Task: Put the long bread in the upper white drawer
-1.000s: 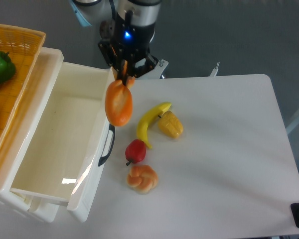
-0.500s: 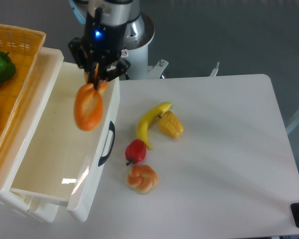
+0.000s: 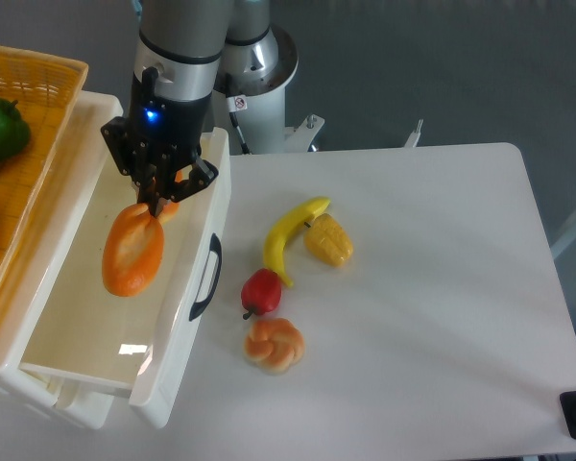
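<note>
My gripper (image 3: 158,204) is shut on the upper end of the long bread (image 3: 132,256), an orange-tan loaf with a paler middle. The loaf hangs down from the fingers over the inside of the upper white drawer (image 3: 81,317). The drawer is pulled open and its black curved handle (image 3: 207,278) faces the table. I cannot tell whether the loaf touches the drawer floor.
A woven orange basket (image 3: 38,86) with a green pepper (image 3: 0,130) stands at the far left. On the table lie a yellow banana (image 3: 290,234), a corn piece (image 3: 328,241), a red fruit (image 3: 261,291) and a round knotted bun (image 3: 275,345). The lower white drawer (image 3: 82,404) sticks out beneath.
My gripper has carried the long bread leftward from the table edge, over the drawer front, and brought it above the drawer opening. The table items have not moved.
</note>
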Robot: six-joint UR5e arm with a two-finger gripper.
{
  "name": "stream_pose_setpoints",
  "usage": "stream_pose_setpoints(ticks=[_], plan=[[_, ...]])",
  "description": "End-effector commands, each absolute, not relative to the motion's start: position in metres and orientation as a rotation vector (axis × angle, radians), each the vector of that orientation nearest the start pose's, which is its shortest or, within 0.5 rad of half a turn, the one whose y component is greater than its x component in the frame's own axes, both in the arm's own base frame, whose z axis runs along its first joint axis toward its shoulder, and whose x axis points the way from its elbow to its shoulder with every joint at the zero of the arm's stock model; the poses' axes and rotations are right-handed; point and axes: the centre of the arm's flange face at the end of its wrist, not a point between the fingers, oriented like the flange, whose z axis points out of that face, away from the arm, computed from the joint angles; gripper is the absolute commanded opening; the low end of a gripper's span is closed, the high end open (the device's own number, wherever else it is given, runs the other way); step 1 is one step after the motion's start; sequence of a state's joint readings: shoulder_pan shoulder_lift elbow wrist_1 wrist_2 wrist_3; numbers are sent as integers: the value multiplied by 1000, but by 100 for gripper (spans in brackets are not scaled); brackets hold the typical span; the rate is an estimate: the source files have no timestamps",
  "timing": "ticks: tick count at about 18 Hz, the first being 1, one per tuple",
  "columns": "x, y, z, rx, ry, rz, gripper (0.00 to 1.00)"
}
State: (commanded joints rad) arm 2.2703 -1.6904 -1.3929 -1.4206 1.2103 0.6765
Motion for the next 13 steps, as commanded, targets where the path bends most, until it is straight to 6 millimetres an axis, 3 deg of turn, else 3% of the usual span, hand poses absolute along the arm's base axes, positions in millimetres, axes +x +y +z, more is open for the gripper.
stream_pose_setpoints(ticks=[2, 4, 6, 13], plan=[[-231, 541, 532, -2749, 25, -203, 7], [-231, 542, 528, -2757, 29, -207, 29], [-232, 544, 521, -2767, 30, -212, 38], [-229, 550, 513, -2780, 54, -215, 51]])
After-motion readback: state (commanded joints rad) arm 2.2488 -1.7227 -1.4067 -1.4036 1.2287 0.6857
